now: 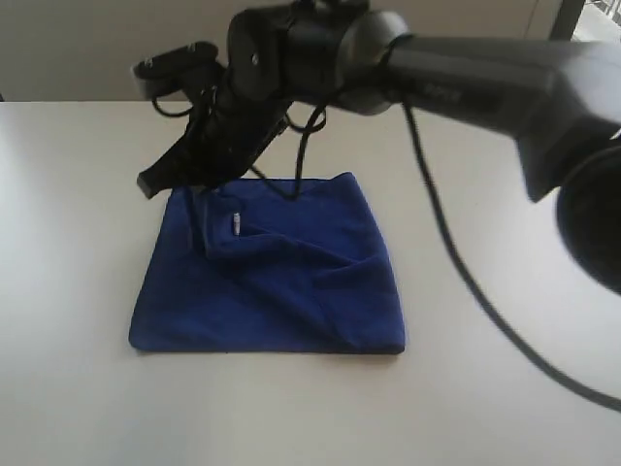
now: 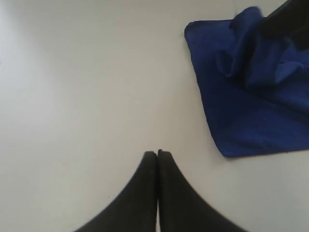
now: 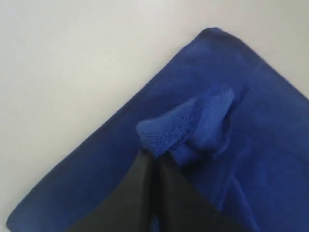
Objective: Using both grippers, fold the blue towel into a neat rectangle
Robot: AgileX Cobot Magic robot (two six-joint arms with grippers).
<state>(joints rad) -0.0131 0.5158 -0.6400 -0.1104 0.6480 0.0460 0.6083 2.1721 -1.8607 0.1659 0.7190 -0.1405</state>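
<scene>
Blue towel [image 3: 251,125]: you see soft cloth, matt all over, with a fuzzy looped nap that is roughest on the fold pinched at the right gripper's [image 3: 153,157] tips.
Right gripper: smooth black fingers with a dull finish; they look like hard plastic.
Left gripper [image 2: 157,153]: the same smooth, matt black.
Table [image 2: 72,96]: under and around the left gripper you have a smooth off-white top with a faint satin look; you cannot tell its material.
Arm [image 1: 466,73]: behind the right gripper, a smooth dark casing with a soft gloss.
Cable [image 1: 466,282]: hanging behind the right gripper, a smooth black sheath.
</scene>
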